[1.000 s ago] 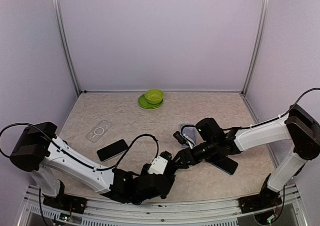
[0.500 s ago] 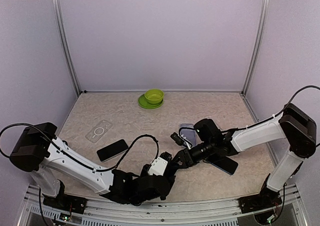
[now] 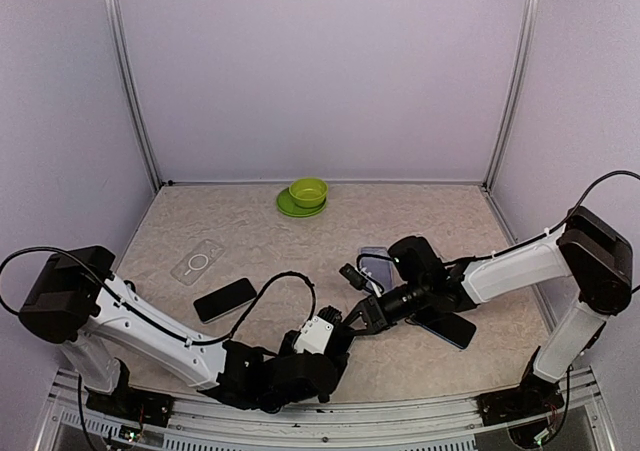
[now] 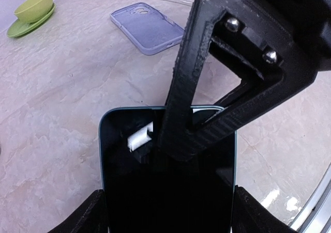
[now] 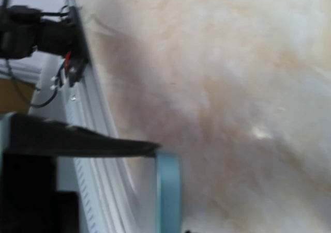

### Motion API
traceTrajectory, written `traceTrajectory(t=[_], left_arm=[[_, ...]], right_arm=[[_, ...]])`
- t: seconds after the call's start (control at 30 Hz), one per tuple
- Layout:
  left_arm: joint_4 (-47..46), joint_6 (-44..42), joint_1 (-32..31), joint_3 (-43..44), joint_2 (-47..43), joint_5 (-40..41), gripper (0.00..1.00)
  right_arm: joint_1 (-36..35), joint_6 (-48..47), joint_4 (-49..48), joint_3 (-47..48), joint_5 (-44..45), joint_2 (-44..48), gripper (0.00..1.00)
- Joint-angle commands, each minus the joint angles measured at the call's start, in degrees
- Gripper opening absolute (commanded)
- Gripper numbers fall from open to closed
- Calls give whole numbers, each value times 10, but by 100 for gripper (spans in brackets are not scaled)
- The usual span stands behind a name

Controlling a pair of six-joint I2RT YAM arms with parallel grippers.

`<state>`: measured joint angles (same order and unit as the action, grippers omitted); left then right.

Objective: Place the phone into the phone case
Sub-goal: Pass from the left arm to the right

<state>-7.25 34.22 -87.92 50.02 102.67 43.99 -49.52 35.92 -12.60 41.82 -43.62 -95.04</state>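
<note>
Middle front is jammed. The left gripper and right gripper meet tip to tip on the phone. The left arm lies low along the near side and the right arm reaches in from the right, so no way through there. The right arm also covers part of a dark slab, with the purple case just beside its wrist. On the left are 2 flat things, a black phone and a clear case. The green bowl sits by the back wall. The table between bowl and arms is wide open, same for the back right corner.
</note>
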Motion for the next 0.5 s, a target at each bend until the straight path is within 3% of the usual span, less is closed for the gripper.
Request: traceTrajectory(t=[0.0, 0.27, 0.47], left_arm=[[-23, 6, -4, -3, -20, 25, 70], [-24, 11, -5, -6, -27, 33, 76], [-31, 16, -6, -24, -59, 43, 87]], right_arm=[[-8, 5, -17, -9, -13, 5, 1], [-8, 13, -19, -4, -16, 21, 0], [-8, 5, 4, 7, -5, 43, 0]])
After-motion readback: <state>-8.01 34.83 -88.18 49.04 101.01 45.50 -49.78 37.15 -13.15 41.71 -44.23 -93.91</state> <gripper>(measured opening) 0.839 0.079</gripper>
